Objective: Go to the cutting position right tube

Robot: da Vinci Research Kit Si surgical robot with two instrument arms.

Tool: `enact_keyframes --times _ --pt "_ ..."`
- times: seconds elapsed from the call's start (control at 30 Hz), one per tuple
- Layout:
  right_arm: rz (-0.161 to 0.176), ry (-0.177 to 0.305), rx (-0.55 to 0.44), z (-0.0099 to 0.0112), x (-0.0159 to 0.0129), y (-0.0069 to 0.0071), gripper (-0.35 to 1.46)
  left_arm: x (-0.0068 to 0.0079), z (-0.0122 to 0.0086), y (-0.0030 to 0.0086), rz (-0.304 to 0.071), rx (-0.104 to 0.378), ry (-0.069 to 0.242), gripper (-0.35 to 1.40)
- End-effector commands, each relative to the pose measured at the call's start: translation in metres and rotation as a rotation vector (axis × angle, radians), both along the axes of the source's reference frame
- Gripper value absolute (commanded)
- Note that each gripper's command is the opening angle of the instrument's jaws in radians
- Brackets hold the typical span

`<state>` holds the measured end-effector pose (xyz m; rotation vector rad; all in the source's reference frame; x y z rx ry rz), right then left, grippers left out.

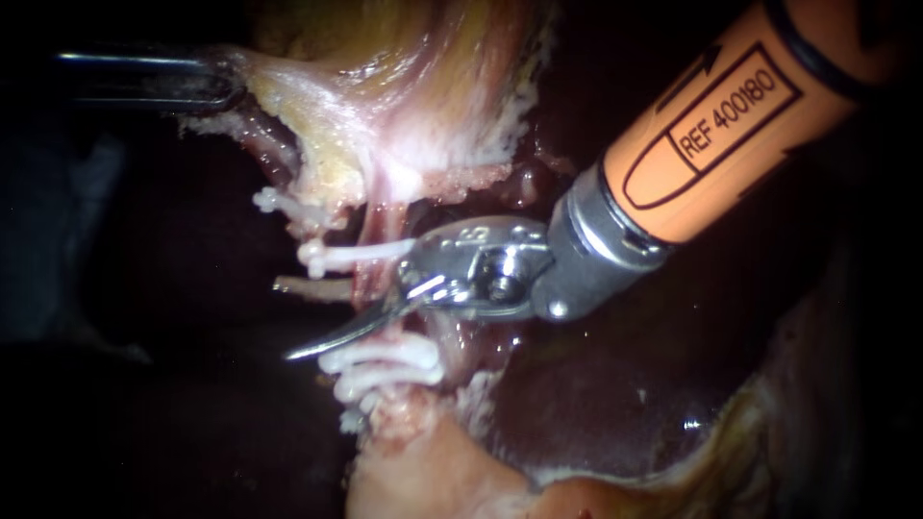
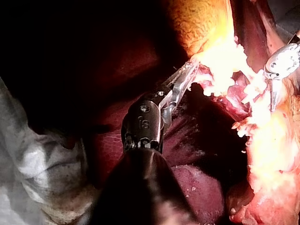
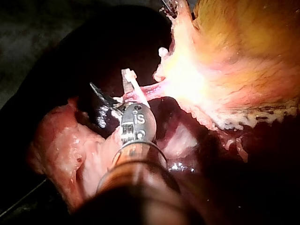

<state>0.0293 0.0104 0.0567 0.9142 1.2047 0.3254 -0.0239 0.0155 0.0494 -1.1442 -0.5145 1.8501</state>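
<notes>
In the endoscope view, the right tube point(image 1: 385, 219) is a thin, wet, pink strand running down from the gallbladder point(image 1: 385, 106) in the middle of the scene. One white clip point(image 1: 358, 252) crosses it above and a stack of clips point(image 1: 385, 363) sits below. It looks soft, slippery and easily torn, so I judge the bare stretch between the clips to be the only place to take it.

My right instrument point(image 1: 317, 322) comes in from the upper right. Its curved blades stand apart with that stretch in the gap, not pinched as far as I can tell. My left instrument point(image 1: 219, 85), at the far left, is clamped on the gallbladder's pale edge, which holds the tube taut. Dark liver point(image 1: 625, 384) lies behind, and room is tight.

In the left wrist view, the left jaws bite pale tissue, and the right blades sit well apart from them, among the clips.

In the right wrist view, the blades lie just beside the upper clip, where the pink tube leaves the gallbladder.
</notes>
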Motion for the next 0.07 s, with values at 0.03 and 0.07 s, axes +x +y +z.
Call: enact_keyframes --times 0.03,0.07 --pt "0.000 0.000 0.000 0.0000 0.0000 0.0000 1.08 0.0000 0.0000 0.0000 0.000 0.000 0.000 -0.35" --pt "0.000 0.000 0.000 0.0000 0.0000 0.0000 1.08 0.0000 0.0000 0.0000 0.000 0.000 0.000 -0.35"
